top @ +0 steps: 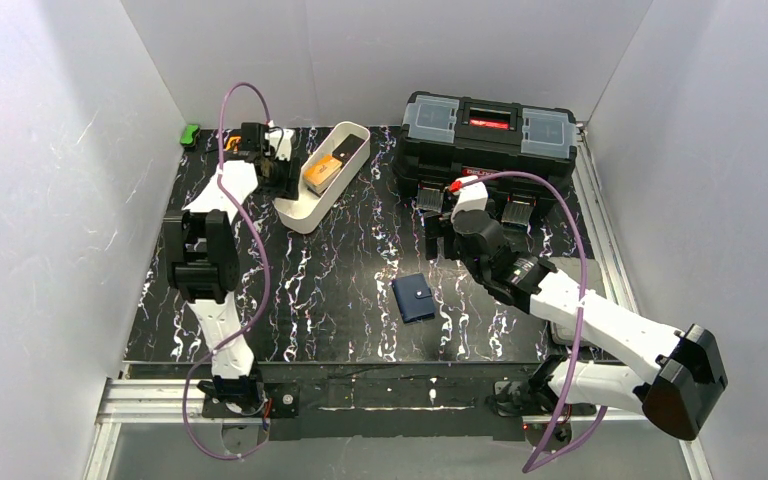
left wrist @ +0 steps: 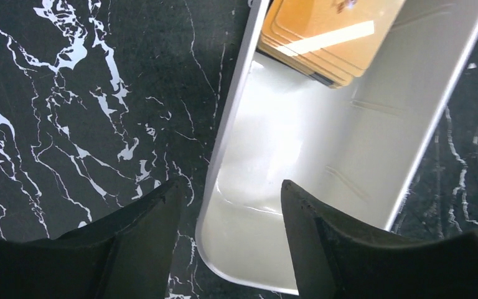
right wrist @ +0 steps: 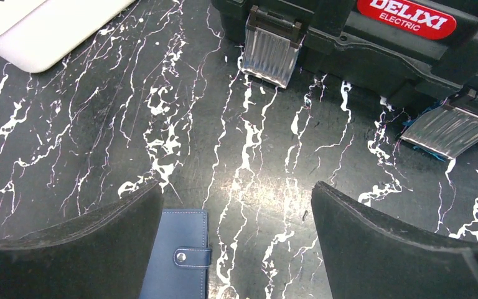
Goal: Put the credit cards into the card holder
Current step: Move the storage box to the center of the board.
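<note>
Cards (left wrist: 323, 37): stack, orange-yellow face uppermost, darker edges showing beneath, lying in the far half of the tray (left wrist: 373, 156); whether flat or leaning on its wall cannot be told. Handling, judged: light, thin, stiff plastic, glossy and so slippery. The flat faces give a pincer little to bite, so take hold by opposite edges where the stack stands proud, or lift one card at a time off the top. A hard squeeze could fan the stack or flick a card out. Wallet (right wrist: 177, 255): navy, folded shut, tab (right wrist: 190, 256) snapped, flat on the surface (top: 340, 290) near the middle, well apart from the tray. Likely soft, light and apt to slide when pushed; it needs unsnapping and holding open before anything goes in. Left pincer (left wrist: 230, 187): jaws apart, astride the tray's left long wall close to its near end, one finger on the outer side and the other over the inside, nothing visibly gripped. Right pincer (right wrist: 236, 187): jaws wide apart, empty, hovering just beyond the wallet and facing the toolbox (top: 490, 140). Tray, judged: thin, light, smooth, liable to skid or tip if its wall is pinched and pulled. Surface: black with white veining, glossy, probably low friction. Room: toolbox at back right, tray at back left, small green item (top: 190, 135) in the far left corner. White walls (top: 60, 200) stand close on three sides and hem the arms' reach.
</note>
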`<state>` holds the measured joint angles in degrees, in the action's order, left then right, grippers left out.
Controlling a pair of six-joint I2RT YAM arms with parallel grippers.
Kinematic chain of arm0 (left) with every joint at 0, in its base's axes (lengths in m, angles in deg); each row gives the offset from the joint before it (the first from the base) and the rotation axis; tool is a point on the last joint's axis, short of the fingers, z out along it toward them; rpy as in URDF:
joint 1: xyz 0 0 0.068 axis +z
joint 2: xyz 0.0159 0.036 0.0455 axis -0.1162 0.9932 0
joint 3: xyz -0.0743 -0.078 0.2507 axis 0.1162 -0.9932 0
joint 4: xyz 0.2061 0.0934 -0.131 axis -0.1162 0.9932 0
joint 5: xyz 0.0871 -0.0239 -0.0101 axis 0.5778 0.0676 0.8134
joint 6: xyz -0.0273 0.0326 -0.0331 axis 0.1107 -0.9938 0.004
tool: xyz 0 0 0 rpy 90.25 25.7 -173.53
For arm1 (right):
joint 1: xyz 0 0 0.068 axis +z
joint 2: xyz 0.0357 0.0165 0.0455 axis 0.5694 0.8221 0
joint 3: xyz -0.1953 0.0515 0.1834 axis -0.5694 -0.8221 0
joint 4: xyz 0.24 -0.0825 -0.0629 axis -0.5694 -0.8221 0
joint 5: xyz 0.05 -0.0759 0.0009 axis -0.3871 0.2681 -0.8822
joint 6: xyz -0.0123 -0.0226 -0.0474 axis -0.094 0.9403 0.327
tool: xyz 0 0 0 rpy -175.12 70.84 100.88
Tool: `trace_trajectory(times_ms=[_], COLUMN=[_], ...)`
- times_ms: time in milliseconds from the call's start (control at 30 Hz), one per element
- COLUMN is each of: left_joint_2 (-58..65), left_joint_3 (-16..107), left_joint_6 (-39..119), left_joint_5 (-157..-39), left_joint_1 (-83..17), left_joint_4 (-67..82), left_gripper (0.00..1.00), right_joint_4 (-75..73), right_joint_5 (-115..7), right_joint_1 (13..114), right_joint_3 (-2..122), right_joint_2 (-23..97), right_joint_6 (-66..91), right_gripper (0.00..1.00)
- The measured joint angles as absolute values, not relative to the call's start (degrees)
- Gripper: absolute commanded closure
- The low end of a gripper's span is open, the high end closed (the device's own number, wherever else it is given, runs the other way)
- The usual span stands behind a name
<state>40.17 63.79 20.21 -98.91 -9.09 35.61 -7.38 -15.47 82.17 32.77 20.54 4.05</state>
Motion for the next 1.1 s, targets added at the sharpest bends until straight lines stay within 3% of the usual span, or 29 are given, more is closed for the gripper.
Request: trace_trajectory(times_ms=[200, 500, 767, 1000, 1100], left_joint_2=[41.5, 35.95, 26.25, 17.59, 13.75], left_joint_3=[63.35, 50.74, 39.79, 32.09, 30.26], left_joint_6=[18.39, 15.68, 15.86, 15.73, 15.95], left_joint_5=[-97.03, -96.42, -96.66, -98.93, -101.16], left_joint_1=[-9.2, -11.47, -13.85, -16.39, -18.07], left_joint_4=[32.88, 27.37, 27.53, 29.23, 30.17], left_gripper=[0.75, 0.82, 0.81, 0.55, 0.53], right_joint_4=[-7.82, -7.64, -7.08, -6.0, -6.05], right_joint_5=[-14.46, -14.46, -15.01, -17.24, -18.37], right_joint_1=[82.82, 82.89, 82.96, 83.0, 83.11], right_joint_3=[33.18, 33.71, 33.99, 37.92, 40.83], right_joint_2=[20.32, 21.81, 25.17, 31.58, 35.38], right_joint_6=[4.33, 4.27, 4.05, 3.13, 2.74], right_gripper=[0.08, 0.09, 0.09, 0.09, 0.08])
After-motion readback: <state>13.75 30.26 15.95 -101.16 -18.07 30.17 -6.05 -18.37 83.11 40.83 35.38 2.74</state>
